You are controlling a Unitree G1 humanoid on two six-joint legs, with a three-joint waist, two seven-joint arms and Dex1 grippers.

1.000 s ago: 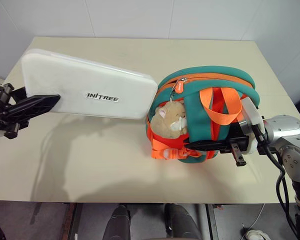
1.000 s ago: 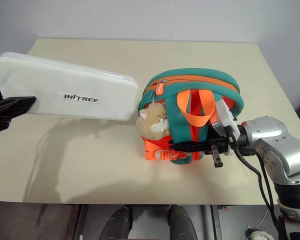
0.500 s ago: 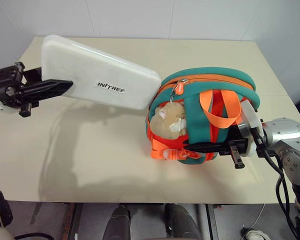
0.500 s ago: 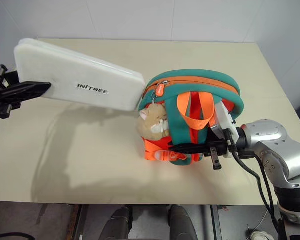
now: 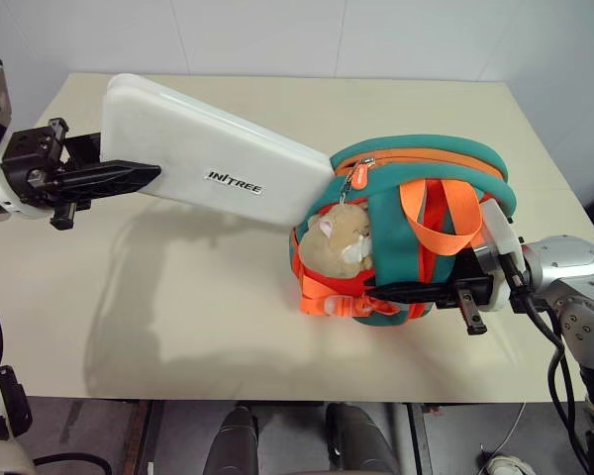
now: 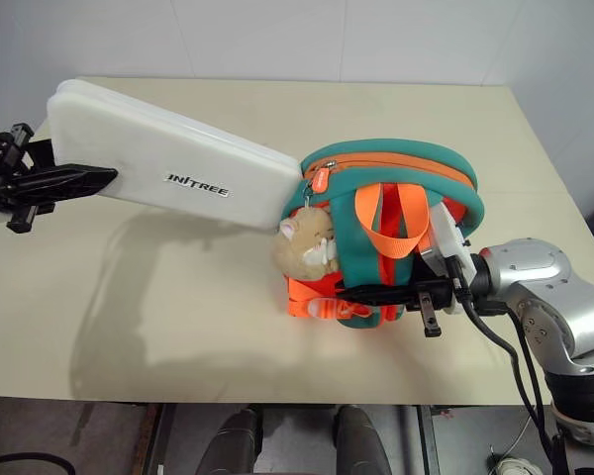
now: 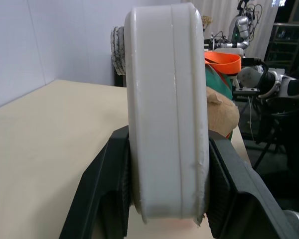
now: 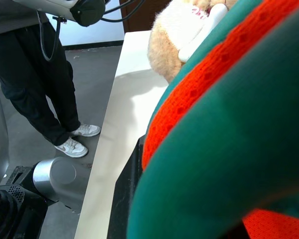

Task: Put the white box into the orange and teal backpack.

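left hand (image 5: 129, 178) raised, level, fingers clamped; right hand (image 5: 416, 291) low, fingers closed

Beige table (image 5: 178, 327) against a white tiled wall (image 5: 277, 35), person's legs (image 8: 45, 94) in white sneakers (image 8: 72, 147)

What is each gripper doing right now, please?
Left gripper: closed on the white box.
Right gripper: closed on the orange and teal backpack.
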